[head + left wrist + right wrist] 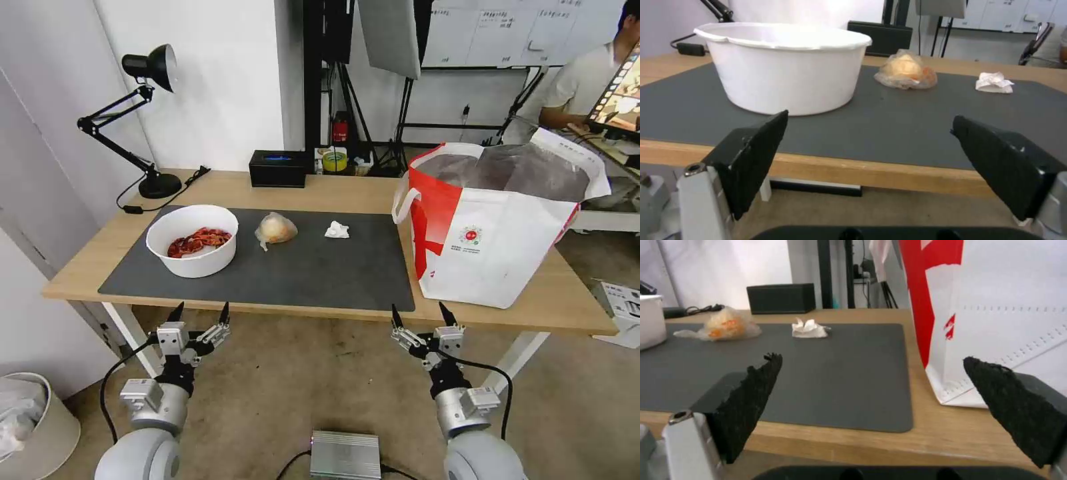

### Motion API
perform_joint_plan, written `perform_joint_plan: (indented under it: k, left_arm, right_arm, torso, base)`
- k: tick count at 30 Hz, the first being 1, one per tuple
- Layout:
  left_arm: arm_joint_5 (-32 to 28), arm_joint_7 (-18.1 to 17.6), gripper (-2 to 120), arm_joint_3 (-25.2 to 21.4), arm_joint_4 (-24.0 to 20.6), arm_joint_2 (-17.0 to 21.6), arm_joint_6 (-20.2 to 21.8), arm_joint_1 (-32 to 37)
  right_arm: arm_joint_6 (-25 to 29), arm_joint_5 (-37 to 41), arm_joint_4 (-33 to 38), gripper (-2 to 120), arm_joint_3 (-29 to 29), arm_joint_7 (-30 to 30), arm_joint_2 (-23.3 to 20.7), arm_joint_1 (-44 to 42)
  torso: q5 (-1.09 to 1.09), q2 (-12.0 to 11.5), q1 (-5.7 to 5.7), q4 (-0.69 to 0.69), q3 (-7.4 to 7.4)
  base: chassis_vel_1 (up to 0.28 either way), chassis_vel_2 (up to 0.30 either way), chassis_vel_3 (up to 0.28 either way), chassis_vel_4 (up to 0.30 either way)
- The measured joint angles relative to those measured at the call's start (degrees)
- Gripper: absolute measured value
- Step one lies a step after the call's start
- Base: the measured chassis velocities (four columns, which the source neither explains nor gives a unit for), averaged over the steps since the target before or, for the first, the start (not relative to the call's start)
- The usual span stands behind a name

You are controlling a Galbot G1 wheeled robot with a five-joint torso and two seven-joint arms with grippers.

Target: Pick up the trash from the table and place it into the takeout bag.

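- Behind the table [320,190] stand a white wall, a black desk lamp [143,120] at the far left and a black box [278,168] at the far edge; a person sits off to the far right and touches nothing here.
- On the dark mat [300,267] lie 3 pieces of trash: the white bowl [192,240] of red shells at the left, the small clear bag [275,230] with a yellowish lump just right of it, and the crumpled tissue [337,230] further right.
- I see no clear hinged tray on the table.
- At the right end stands the takeout bag [493,227], upright, its foil mouth open.
- Left gripper [199,312] hangs just short of the near edge in front of the bowl, jaws spread wide and empty.
- Right gripper [420,313] hangs just short of the near edge by the mat's right corner, jaws likewise spread and empty.
- Risks, as I judge them:
- Both grippers sit only a little higher than the tabletop, so a reach forward that dips could strike the wooden edge.
- Tilting the bowl during a lift would likely spill shells onto the mat.
- With the tissue so light and flat, the fingers may close on the mat and miss it.
- Soft film on the clear bag could slip or tear under a pinch.
- Soft-sided, the takeout bag could be pushed over or have its rim folded shut by a low approach.
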Motion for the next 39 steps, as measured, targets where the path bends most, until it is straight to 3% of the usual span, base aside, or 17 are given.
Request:
perform_joint_plan:
  k: [15, 27, 39]
  left_arm:
    - [-0.24, 0.56, 100, -0.46, 0.33, -0.05, -0.03, 0.29]
    - [0.70, 1.07, 100, 0.27, -0.22, -1.03, -0.03, 0.75]
    - [1.98, 2.55, 100, 0.15, -0.57, -3.20, -0.99, 1.41]
  right_arm:
    - [-0.19, 1.97, 0.06, 100, -0.62, -0.73, 0.00, 1.09]
    - [-4.03, 6.14, -1.22, 100, -6.73, -0.08, -1.51, 13.83]
    - [-5.00, 8.13, -11.20, 100, -14.04, 1.58, -0.57, 31.93]
  torso:
    - [0.00, 0.00, 0.01, 0.00, 0.00]
    - [-0.01, -0.01, 0.01, -0.01, 0.00]
    - [0.00, -0.01, 0.01, 0.00, 0.01]
  base:
    - [0.000, 0.000, 0.000, 0.000]
    - [0.000, 0.000, 0.000, 0.000]
    - [0.000, 0.000, 0.000, 0.000]
